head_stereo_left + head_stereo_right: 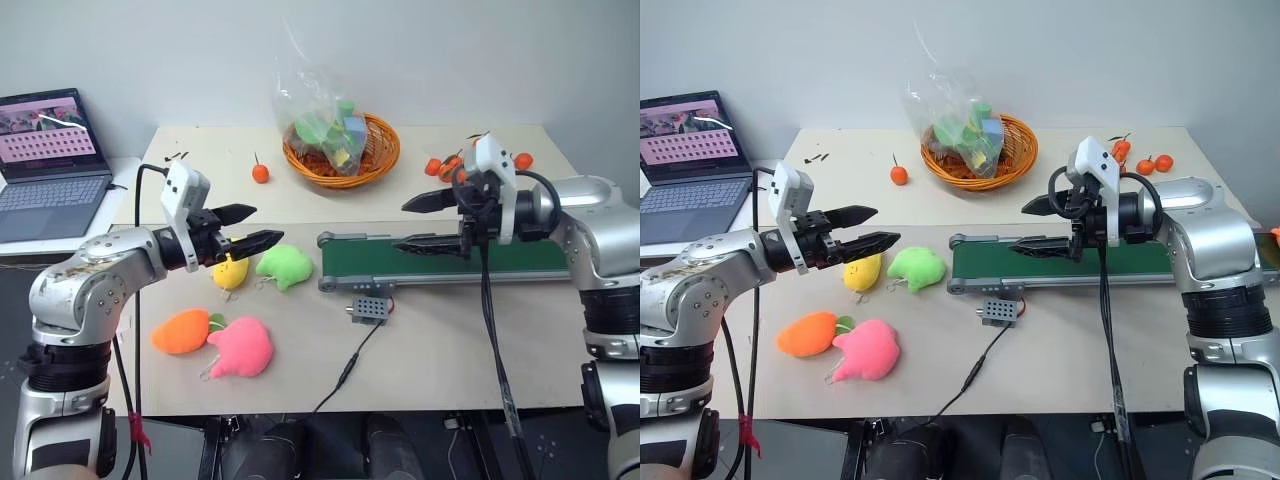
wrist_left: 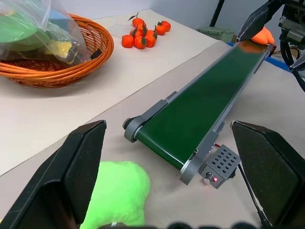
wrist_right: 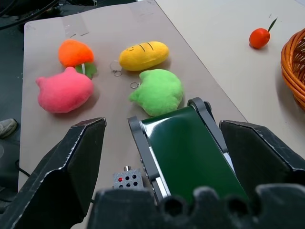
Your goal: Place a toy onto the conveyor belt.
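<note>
- The left gripper (image 1: 262, 226) is hovering at centre-left of the left eye view with its fingers spread wide and holding nothing, apparently drawing back after letting the toy go.
- The right gripper (image 1: 422, 222) is hanging over the near end of the conveyor belt (image 1: 520, 258), also spread wide and empty; it is probably standing by.
- The toy (image 1: 181, 331), an orange plush, is lying at the far end of the belt, already let go.
- Four plushes are lying together left of the belt: orange, pink, a yellow plush (image 1: 231, 271) and a green plush (image 1: 284, 266).
- One basket (image 1: 376, 157) is holding a clear bag of items, likely kept aside as clutter.
- One small orange fruit (image 1: 260, 173) is sitting alone; a cluster is sitting at upper right.
</note>
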### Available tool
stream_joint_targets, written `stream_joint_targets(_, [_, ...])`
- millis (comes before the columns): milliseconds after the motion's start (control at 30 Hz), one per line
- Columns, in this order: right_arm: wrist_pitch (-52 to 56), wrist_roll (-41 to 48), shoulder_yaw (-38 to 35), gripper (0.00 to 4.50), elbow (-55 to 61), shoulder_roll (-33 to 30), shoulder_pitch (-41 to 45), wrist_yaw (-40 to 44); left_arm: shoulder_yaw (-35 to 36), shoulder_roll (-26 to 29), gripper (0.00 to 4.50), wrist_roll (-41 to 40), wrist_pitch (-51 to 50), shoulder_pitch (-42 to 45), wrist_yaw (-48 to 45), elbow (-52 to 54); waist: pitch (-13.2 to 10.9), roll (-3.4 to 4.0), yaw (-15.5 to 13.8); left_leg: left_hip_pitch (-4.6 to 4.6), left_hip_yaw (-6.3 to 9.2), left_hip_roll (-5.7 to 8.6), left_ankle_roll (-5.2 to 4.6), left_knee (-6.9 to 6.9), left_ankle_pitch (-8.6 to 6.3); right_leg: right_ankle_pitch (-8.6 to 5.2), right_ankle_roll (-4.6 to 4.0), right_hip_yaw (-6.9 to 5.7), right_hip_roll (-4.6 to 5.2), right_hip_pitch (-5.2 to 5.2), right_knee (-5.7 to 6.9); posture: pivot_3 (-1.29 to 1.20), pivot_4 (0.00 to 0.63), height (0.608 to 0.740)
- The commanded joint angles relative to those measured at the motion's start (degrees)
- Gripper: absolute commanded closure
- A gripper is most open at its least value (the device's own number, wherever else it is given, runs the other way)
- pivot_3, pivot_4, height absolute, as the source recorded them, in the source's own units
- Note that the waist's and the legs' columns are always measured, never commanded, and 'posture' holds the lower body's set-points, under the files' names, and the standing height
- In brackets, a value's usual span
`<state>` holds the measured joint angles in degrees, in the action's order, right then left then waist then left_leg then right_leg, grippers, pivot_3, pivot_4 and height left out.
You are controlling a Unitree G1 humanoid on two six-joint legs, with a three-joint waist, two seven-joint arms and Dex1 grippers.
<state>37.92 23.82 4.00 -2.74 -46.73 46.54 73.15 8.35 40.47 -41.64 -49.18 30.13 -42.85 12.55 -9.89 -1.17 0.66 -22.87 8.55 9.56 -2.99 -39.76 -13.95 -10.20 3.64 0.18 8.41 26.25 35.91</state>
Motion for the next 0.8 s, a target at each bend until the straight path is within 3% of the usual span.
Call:
stream_joint_targets(33, [0.01,0.72,-0.48,0.00,1.40,-0.57,0.78,0.60,3.15,0.39,0.03,-1.17,0.67,-1.30,-0.43,0.44,0.00,0.00,0.01,0.00,0.00,0.00,0.00,0.00,0.00,0.00,0.00,0.00,0.00,0.00,0.00,0.00,0.150,0.740])
stream_joint_targets(233, [-0.53,0.14,0.62,0.00,0.34,-0.51,1.20,1.91,13.73,2.26,0.03,-1.32,1.47,-11.69,1.05,-1.98,0.00,0.00,0.43,0.14,-0.37,-0.30,0.09,0.02,-0.16,0.03,-0.05,0.33,-0.34,0.06,0.00,0.00,0.150,0.740])
stream_joint_targets(367, [-1.59,-0.43,1.74,0.00,-1.47,0.70,2.22,2.34,25.06,2.08,0.03,-8.84,-6.42,-17.68,4.30,-4.81,0.00,0.00,0.20,0.24,-0.57,-0.42,0.06,0.03,-0.28,0.07,-0.11,0.48,-0.52,0.05,-0.02,0.00,0.150,0.740])
stream_joint_targets(467, [-2.80,-1.19,3.04,0.00,-3.31,2.24,3.29,2.85,35.10,-0.90,0.03,-17.51,-12.71,-21.55,8.62,-8.73,0.00,0.01,0.20,0.38,-0.73,-0.51,-0.08,0.02,-0.47,0.09,-0.14,0.63,-0.69,0.03,-0.02,0.00,0.150,0.740])
stream_joint_targets(567, [-3.70,-1.57,3.73,0.00,-4.93,3.56,4.53,3.34,39.90,-2.70,0.03,-17.21,-13.58,-26.86,12.10,-12.64,0.00,0.01,0.36,0.58,-0.91,-0.65,0.07,0.04,-0.57,0.09,-0.14,0.77,-0.84,-0.05,-0.04,0.00,0.150,0.740])
stream_joint_targets(800, [-5.11,-2.82,4.54,0.00,-8.00,4.70,6.54,5.12,50.25,-10.03,0.03,-25.25,-14.77,-33.19,19.78,-18.70,0.01,-0.01,-0.04,0.65,-1.08,-0.93,0.14,0.03,-0.76,0.19,-0.29,0.80,-1.02,-0.08,-0.08,0.00,0.150,0.740])
